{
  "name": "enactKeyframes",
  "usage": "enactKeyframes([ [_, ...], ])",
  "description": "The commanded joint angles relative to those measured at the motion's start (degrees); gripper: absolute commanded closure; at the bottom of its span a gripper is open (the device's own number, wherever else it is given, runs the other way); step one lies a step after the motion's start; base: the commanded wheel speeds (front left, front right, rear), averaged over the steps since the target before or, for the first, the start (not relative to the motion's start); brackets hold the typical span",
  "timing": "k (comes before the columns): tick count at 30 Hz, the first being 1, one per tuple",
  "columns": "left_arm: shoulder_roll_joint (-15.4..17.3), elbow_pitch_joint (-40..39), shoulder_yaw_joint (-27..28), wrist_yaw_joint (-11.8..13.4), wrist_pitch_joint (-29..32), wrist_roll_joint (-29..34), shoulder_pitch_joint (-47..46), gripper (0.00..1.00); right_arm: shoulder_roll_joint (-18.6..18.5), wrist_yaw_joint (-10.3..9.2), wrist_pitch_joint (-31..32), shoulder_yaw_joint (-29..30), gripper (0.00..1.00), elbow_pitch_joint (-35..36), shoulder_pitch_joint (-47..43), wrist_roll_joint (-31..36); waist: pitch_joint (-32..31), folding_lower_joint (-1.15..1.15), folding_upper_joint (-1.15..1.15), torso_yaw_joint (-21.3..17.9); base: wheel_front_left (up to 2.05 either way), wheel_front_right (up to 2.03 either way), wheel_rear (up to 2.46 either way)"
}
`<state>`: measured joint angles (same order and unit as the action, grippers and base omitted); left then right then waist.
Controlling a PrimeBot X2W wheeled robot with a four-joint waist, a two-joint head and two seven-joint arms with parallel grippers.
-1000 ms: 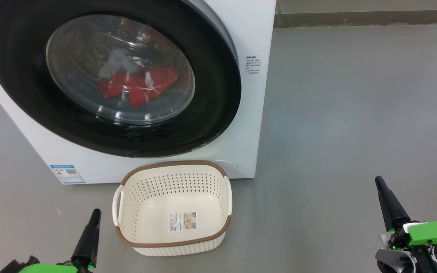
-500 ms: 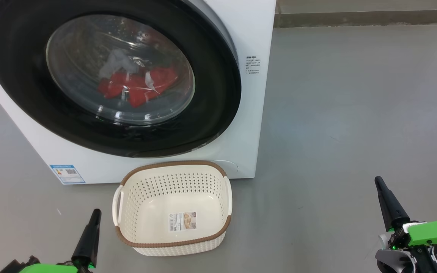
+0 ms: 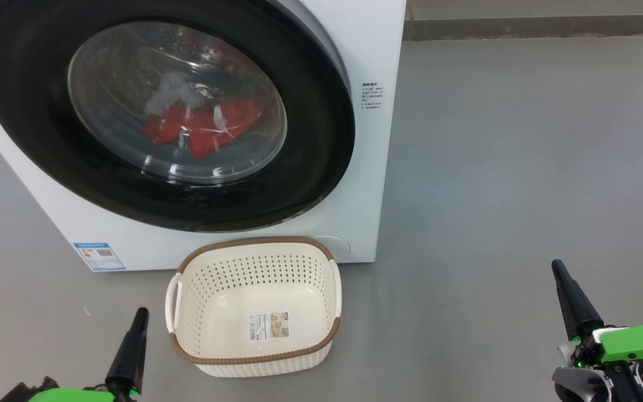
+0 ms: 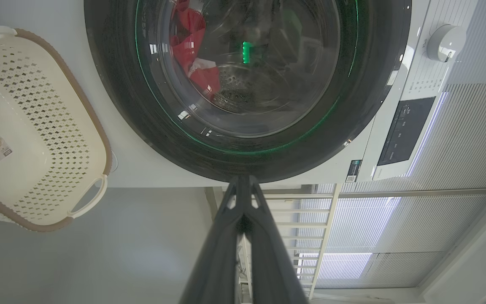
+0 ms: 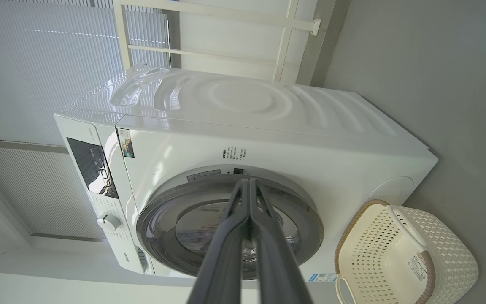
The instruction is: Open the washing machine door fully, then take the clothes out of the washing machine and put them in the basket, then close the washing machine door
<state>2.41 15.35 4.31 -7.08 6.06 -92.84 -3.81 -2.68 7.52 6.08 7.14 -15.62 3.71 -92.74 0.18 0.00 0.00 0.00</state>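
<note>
One basket, perhaps two clothes

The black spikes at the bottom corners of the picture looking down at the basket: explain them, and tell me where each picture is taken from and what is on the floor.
Those spikes are the robot's two pairs of fingers: the left fingers and right fingers, both pressed shut, holding nothing. That picture comes from a camera on the robot's head, looking down. The other two come from wrist cameras looking along those fingers, so the room appears sideways. On the grey floor stands a white washing machine, its round door shut; red clothes lie behind the glass. A cream basket sits in front, holding no clothes.
</note>
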Motion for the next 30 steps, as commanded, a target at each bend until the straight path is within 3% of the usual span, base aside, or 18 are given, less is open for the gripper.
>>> enactKeyframes([
  [1, 0.6, -1.3, 2.1, -0.4, 0.4, 0.6, -2.4, 1.0, -0.3, -0.03, 0.3, -0.8, 1.0, 1.6, 2.5, 0.5, 0.0, 0.0, 0.0, 0.0, 0.0, 0.0, 0.0],
  [30, 0.5, -1.3, 2.2, -0.4, 0.4, 0.7, -2.4, 1.0, -0.3, -0.03, 0.3, -0.7, 1.0, 1.6, 2.5, 0.5, 0.0, 0.0, 0.0, 0.0, 0.0, 0.0, 0.0],
])
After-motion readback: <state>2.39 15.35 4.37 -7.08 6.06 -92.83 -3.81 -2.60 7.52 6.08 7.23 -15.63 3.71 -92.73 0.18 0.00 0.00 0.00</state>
